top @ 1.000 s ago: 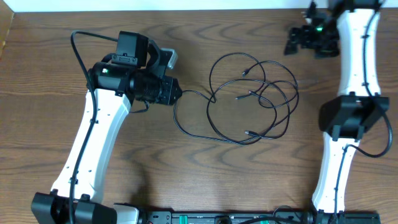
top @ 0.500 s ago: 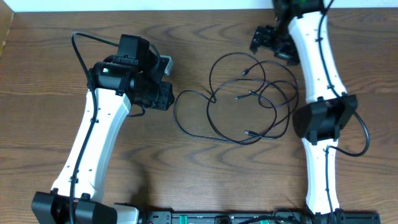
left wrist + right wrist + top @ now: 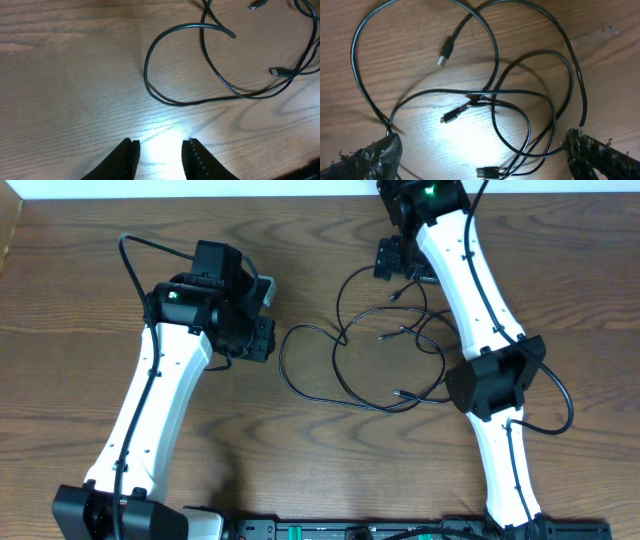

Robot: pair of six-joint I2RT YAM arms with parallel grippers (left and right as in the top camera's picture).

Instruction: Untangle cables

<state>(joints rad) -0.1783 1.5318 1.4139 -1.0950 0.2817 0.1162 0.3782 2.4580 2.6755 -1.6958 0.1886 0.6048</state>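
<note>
Several thin black cables (image 3: 281, 360) lie in overlapping loops in the middle of the wooden table. My left gripper (image 3: 266, 337) sits just left of the leftmost loop, apart from it. In the left wrist view that loop (image 3: 146, 75) lies ahead of the left gripper (image 3: 160, 147), which is open over bare wood. My right gripper (image 3: 398, 258) hovers over the far side of the tangle. In the right wrist view it (image 3: 482, 145) is wide open above crossing cables (image 3: 481, 95), and small plug ends (image 3: 446, 52) lie loose between the loops.
The table's far edge meets a white wall (image 3: 200, 188) just behind the right arm. A black bar with connectors (image 3: 350, 530) runs along the front edge between the arm bases. The right arm's elbow (image 3: 495, 380) hangs over the tangle's right side.
The right arm swung left from the far right corner to above the tangle's far side. The left gripper drew back a little leftward, away from the leftmost loop.
</note>
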